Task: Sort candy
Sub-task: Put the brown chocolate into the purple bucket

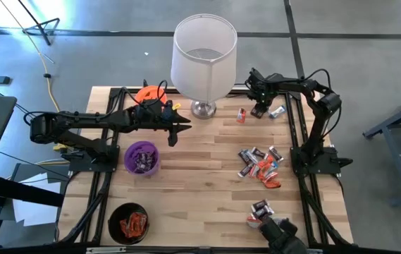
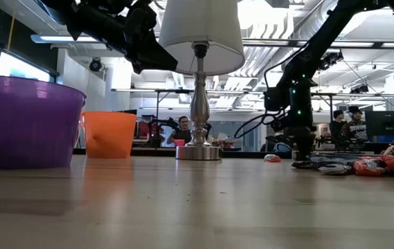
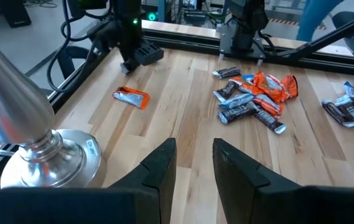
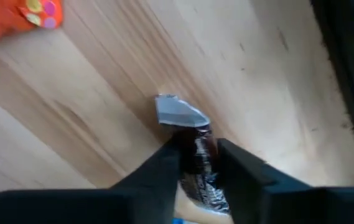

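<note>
Candy [image 1: 259,166] lay in a loose heap at centre right of the high view, a few more pieces [image 1: 260,209] sat near the bottom edge, and one orange piece [image 1: 241,116] lay alone just right of the lamp [image 1: 203,65]. The right gripper [image 1: 259,109] was down at the table [image 1: 200,183] in the upper right, its fingers pinched on a dark, silver-ended candy [image 4: 195,151], which showed clamped between them in the right wrist view; a silver-blue piece [image 1: 278,111] lay just beside it. The left gripper [image 1: 174,130] hung above the boards left of the lamp base, its fingers [image 3: 161,163] parted with nothing between them. Purple cup [image 1: 142,158], orange cup [image 1: 149,94] and black cup [image 1: 129,222] stood along the left side.
</note>
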Robot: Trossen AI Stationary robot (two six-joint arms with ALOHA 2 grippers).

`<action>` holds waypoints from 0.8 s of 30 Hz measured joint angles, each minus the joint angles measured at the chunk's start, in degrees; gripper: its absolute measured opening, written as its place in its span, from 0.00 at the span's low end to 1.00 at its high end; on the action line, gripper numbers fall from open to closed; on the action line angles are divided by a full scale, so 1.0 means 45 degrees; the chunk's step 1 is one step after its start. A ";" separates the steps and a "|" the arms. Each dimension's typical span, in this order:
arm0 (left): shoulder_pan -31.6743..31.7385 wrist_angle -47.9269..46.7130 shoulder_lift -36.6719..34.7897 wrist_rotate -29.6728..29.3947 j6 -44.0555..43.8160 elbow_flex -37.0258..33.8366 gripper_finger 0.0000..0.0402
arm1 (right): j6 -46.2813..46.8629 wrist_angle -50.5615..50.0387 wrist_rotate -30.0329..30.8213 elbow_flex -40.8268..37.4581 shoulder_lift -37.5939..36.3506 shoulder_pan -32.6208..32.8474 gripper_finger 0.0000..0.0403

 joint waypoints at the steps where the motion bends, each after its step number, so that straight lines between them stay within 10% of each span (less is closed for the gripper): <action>1: -0.0003 0.0000 0.0000 0.0000 -0.0003 0.0000 0.23 | 0.0195 -0.0064 -0.0136 0.0000 0.0000 -0.0004 0.16; 12: -0.0225 -0.0063 0.0000 0.0760 -0.0662 0.0000 0.23 | 0.1662 -0.1408 -0.0913 -0.0083 -0.0420 0.1086 0.03; 24: -0.1001 0.0050 0.0000 0.0855 -0.0676 0.0000 0.23 | 0.4586 -0.2550 -0.0838 -0.0058 -0.3358 0.5700 0.01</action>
